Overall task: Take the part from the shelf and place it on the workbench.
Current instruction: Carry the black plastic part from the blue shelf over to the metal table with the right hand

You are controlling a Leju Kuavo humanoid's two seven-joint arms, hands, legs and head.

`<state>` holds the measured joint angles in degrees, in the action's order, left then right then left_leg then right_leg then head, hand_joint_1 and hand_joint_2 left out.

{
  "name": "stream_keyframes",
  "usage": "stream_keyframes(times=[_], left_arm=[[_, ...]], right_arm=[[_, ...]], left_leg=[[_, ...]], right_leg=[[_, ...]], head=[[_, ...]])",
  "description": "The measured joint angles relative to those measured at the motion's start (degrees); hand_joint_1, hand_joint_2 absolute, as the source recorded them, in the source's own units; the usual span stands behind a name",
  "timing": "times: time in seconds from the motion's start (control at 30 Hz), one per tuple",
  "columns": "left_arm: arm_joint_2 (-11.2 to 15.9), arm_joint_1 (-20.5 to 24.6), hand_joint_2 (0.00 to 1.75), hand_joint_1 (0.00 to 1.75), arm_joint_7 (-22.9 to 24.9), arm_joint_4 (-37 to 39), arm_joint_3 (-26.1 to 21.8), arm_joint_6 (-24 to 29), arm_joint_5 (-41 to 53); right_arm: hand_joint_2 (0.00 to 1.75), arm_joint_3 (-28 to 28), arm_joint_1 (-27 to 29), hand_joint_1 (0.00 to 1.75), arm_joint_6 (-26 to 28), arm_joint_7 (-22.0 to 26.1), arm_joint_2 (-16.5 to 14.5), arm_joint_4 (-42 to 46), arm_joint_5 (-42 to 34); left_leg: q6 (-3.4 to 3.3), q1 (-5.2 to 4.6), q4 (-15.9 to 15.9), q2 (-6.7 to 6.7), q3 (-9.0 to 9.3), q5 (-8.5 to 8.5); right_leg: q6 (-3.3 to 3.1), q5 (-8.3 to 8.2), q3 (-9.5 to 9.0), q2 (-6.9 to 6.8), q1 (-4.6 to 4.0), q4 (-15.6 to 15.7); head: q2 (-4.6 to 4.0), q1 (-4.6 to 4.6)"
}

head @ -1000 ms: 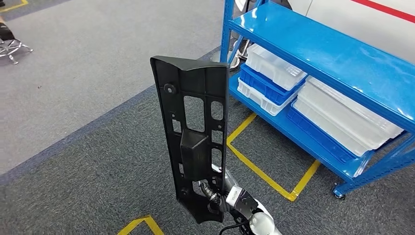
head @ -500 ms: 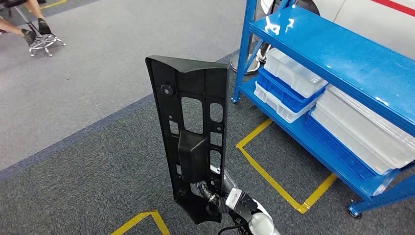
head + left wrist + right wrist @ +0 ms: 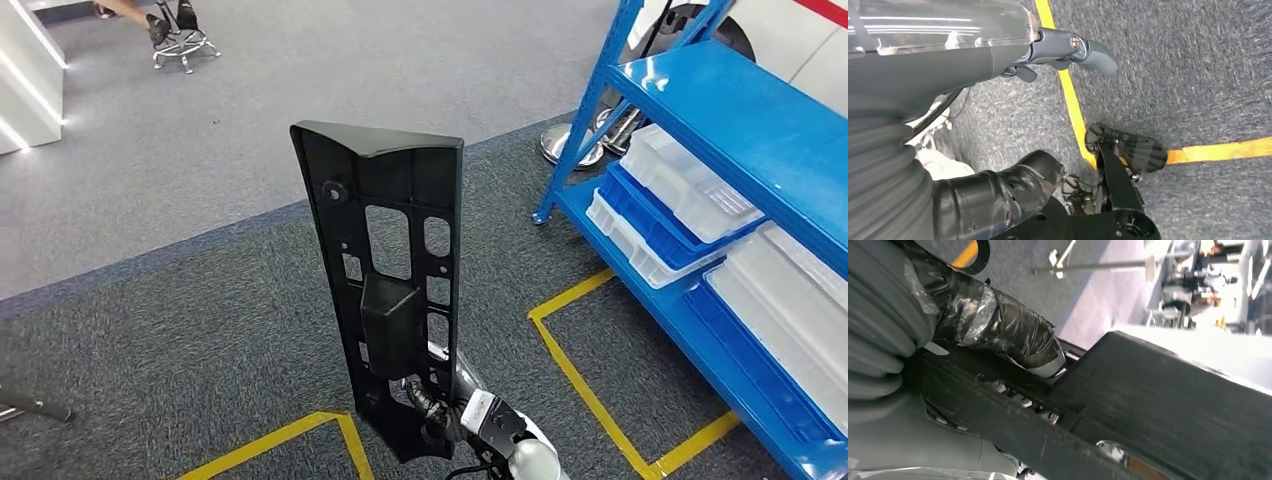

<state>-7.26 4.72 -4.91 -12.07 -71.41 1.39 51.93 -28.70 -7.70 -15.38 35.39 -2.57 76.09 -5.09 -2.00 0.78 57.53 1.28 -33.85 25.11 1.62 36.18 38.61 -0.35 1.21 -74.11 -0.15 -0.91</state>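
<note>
The right hand (image 3: 440, 420) grips the black part (image 3: 390, 270) by its lower end, fingers (image 3: 1013, 340) wrapped tight around it, holding it upright, well away from the blue shelf (image 3: 740, 130). The left hand (image 3: 998, 60) hangs over the floor holding nothing, fingers loosely apart. The carry goes best with the grip firm and the tall part kept vertical.

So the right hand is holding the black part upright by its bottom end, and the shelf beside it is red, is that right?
Not quite. The shelf is blue, not red, as the head view shows. The rest stands: the right hand holds the black part upright by its bottom end, with the shelf off to its side.
</note>
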Motion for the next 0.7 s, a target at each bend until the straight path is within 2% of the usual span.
stream_keyframes(times=[0.03,0.07,0.1,0.17,0.2,0.23,0.27,0.3,0.37,0.43,0.47,0.5,0.53,0.57,0.6,0.63,0.7], left_arm=[[0.0,0.0,1.75,0.0,0.0,0.0,0.0,0.0,0.1],[0.0,0.0,1.75,0.0,0.0,0.0,0.0,0.0,0.2],[0.0,0.0,1.75,0.0,0.0,0.0,0.0,-0.1,0.3],[-0.1,0.0,1.75,0.0,0.0,0.0,0.0,-0.2,0.7],[-0.1,0.0,1.75,0.0,-0.1,0.0,0.1,-0.3,0.8],[-0.1,-0.1,1.75,0.0,-0.1,0.0,0.1,-0.3,0.9],[-0.1,-0.1,1.75,0.0,-0.1,0.0,0.2,-0.3,1.0],[-0.1,-0.2,1.75,0.0,-0.1,0.0,0.2,-0.4,1.0],[0.0,-0.2,1.75,0.0,-0.1,0.0,0.3,-0.4,1.1],[0.0,0.0,1.75,0.0,-0.1,0.0,0.3,-0.4,1.1],[0.0,0.0,1.75,0.0,-0.1,0.0,0.4,-0.4,1.1],[-0.1,0.1,1.75,0.0,-0.1,0.0,0.4,-0.5,1.1],[-0.1,0.0,1.75,0.0,-0.1,0.0,0.4,-0.5,1.1],[-0.1,0.0,1.75,0.0,-0.1,0.0,0.4,-0.5,1.1],[-0.1,-0.1,1.75,0.0,-0.1,0.0,0.5,-0.5,1.1],[0.0,-0.1,1.75,0.0,-0.1,0.0,0.5,-0.4,1.1],[0.0,0.1,1.75,0.0,-0.1,0.0,0.5,-0.4,1.2]], right_arm=[[1.75,0.0,0.2,1.75,0.0,0.0,0.1,0.0,0.0],[1.75,0.0,0.4,1.75,0.1,0.0,0.2,0.2,0.0],[1.75,0.0,0.5,1.75,0.1,0.0,0.3,0.4,0.0],[1.75,0.0,0.7,1.75,0.2,0.0,0.6,1.1,0.1],[1.75,0.0,0.9,1.75,0.3,0.0,0.7,1.5,0.1],[1.75,0.1,1.2,1.75,0.4,0.0,0.8,1.8,0.1],[1.75,0.1,1.4,1.75,0.4,0.0,0.9,2.1,0.1],[1.75,0.1,1.5,1.75,0.4,0.0,1.0,2.4,0.2],[1.75,0.1,1.6,1.75,0.4,0.0,1.1,2.8,0.2],[1.75,0.2,1.8,1.75,0.4,0.0,1.1,3.1,0.2],[1.75,0.2,1.9,1.75,0.4,0.0,1.2,3.1,0.2],[1.75,0.2,2.1,1.75,0.4,0.0,1.3,3.1,0.2],[1.75,0.2,2.2,1.75,0.4,0.0,1.3,3.1,0.2],[1.75,0.2,2.3,1.75,0.4,0.0,1.3,3.1,0.2],[1.75,0.2,2.4,1.75,0.4,0.0,1.3,3.3,0.2],[1.75,0.2,2.5,1.75,0.4,0.0,1.3,3.4,0.3],[1.75,0.4,2.6,1.75,0.4,0.0,1.3,4.0,0.6]], left_leg=[[0.01,-0.02,0.1,0.76,-0.01,0.04],[0.07,-0.03,0.3,1.53,0.0,0.12],[0.18,-0.02,0.6,2.26,-0.02,0.26],[0.63,-0.13,1.2,3.53,-0.3,0.56],[0.96,-0.1,1.4,4.05,-0.51,0.61],[1.36,-0.01,1.4,4.54,-0.71,0.57],[1.79,0.12,1.3,5.07,-0.89,0.46],[2.18,0.26,1.4,4.89,-0.99,0.46],[2.82,0.19,3.3,2.74,-1.93,1.77],[3.25,0.18,9.2,0.15,-4.71,4.99],[3.43,0.24,12.8,-0.33,-6.46,6.55],[3.57,0.31,15.5,-0.54,-7.72,7.36],[3.64,0.36,16.4,-0.69,-8.14,7.24],[3.63,0.39,15.5,-0.87,-7.61,6.29],[3.47,0.37,12.2,-1.43,-5.75,4.43],[3.22,0.25,8.2,-2.59,-3.61,2.87],[2.35,-0.28,2.0,-4.41,-0.41,1.01]], right_leg=[[-0.02,-0.83,0.34,0.1,0.02,-0.2],[-0.1,-2.66,-0.35,0.28,0.05,1.8],[-0.24,-5.01,-1.83,0.85,0.09,5.4],[-0.54,-7.74,-4.55,3.13,0.19,12.0],[-0.65,-8.09,-5.21,3.99,0.13,13.6],[-0.77,-7.84,-5.34,4.32,-0.01,14.0],[-0.97,-7.96,-5.42,3.85,-0.08,14.2],[-1.3,-8.1,-5.56,3.29,-0.06,14.4],[-2.07,-8.35,-5.88,2.07,0.16,14.9],[-2.55,-8.33,-5.99,0.67,0.04,15.1],[-2.68,-8.26,-5.98,-0.12,-0.06,15.1],[-2.73,-8.2,-5.98,-0.87,-0.14,15.1],[-2.75,-8.14,-5.98,-1.57,-0.19,15.0],[-2.73,-8.07,-6.03,-2.17,-0.23,15.0],[-2.63,-7.97,-6.16,-2.78,-0.25,15.0],[-2.49,-7.86,-6.32,-3.3,-0.29,15.0],[-1.98,-7.62,-6.58,-4.35,-0.55,15.0]], head=[[0.0,0.01],[0.0,0.0],[0.0,0.0],[0.0,0.02],[0.0,0.04],[0.0,0.04],[0.0,0.04],[0.0,0.03],[0.0,0.19],[0.0,0.33],[0.0,0.33],[0.0,0.32],[0.0,0.33],[0.0,0.33],[0.0,0.33],[0.0,0.33],[0.0,0.32]])
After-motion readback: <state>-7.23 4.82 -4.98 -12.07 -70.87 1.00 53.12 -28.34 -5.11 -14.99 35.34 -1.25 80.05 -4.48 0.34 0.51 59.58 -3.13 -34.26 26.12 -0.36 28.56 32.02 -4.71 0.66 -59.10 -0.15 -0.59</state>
